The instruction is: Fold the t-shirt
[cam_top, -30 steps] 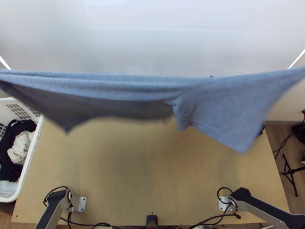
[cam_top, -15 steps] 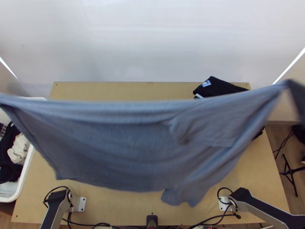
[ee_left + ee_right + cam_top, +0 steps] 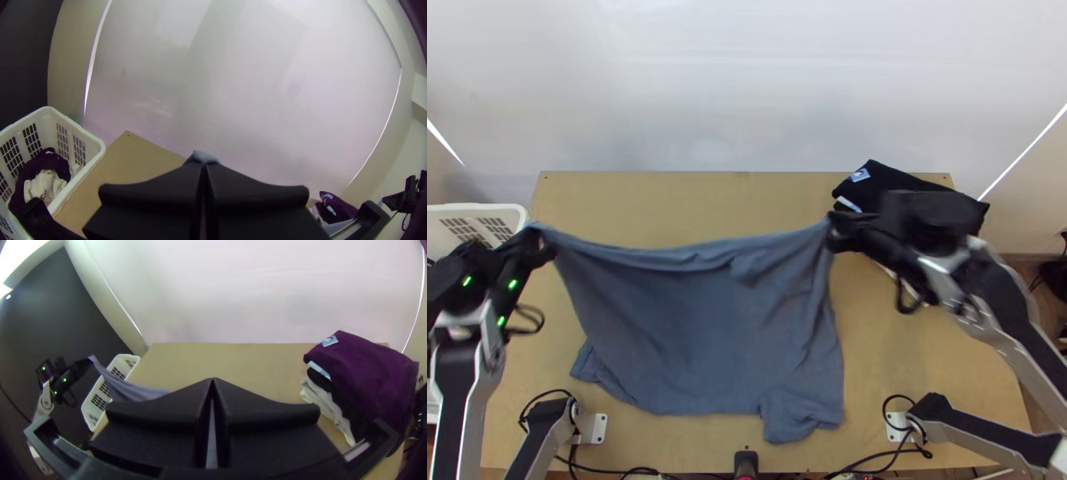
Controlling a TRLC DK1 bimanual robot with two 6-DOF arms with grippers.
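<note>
Table near edge: light wooden table, black fixture at the middle of this edge, cables running to either side of it.
Arm mounts: left mounting plate and right mounting plate at the near part of the table, well apart.
Floor: wood floor beyond the table's right side; black stand on it.
Basket: white laundry basket beside the table's left side, slotted walls, dark cloth and white cloth inside.
Stack: folded garments at the table's far right, dark piece uppermost with a pale blue patch, black and white layers beneath.
Back wall: pale, smooth panel behind the far edge.
T-shirt: blue-grey t-shirt over the middle of the table, unfolded and creased; lower part towards the near edge, one portion bunched at the near right; upper edge sagging between the two grippers.
Left gripper: fingers pressed together on the t-shirt's upper left end; a bit of fabric protrudes past the tips.
Right gripper: fingers closed on the upper right end, tips meeting, a narrow slit lower between them.
</note>
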